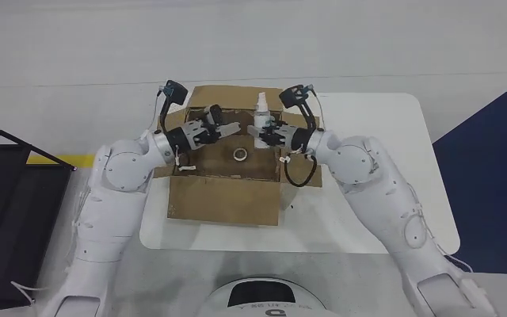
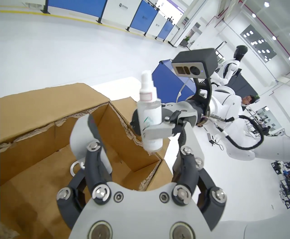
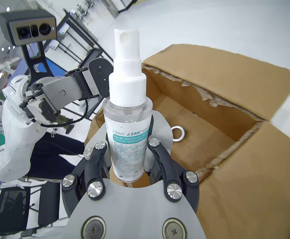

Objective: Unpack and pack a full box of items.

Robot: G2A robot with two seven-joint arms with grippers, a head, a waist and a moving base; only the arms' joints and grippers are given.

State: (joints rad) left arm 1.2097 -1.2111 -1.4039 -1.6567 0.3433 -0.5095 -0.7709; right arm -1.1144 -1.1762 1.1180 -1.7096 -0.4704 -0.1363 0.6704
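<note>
An open cardboard box [image 1: 226, 202] sits on the white table [image 1: 380, 198]. My right gripper [image 1: 268, 133] is over the box's far right part, shut on a clear spray bottle [image 1: 261, 109] with a white pump top, held upright. In the right wrist view the bottle [image 3: 126, 126] stands between the fingers of that gripper [image 3: 128, 142]. The left wrist view shows the bottle [image 2: 149, 117] too. My left gripper [image 1: 223, 127] hovers over the box's far left part, open and holding nothing. A small white ring-shaped roll [image 1: 240, 152] lies on the box floor.
The box's front flap [image 1: 230, 208] lies folded out toward the table's near edge, and its torn side flaps [image 3: 226, 74] stand open. Bare table [image 1: 372, 119] lies right of the box. Blue partitions [image 2: 145, 17] stand far off on the room floor.
</note>
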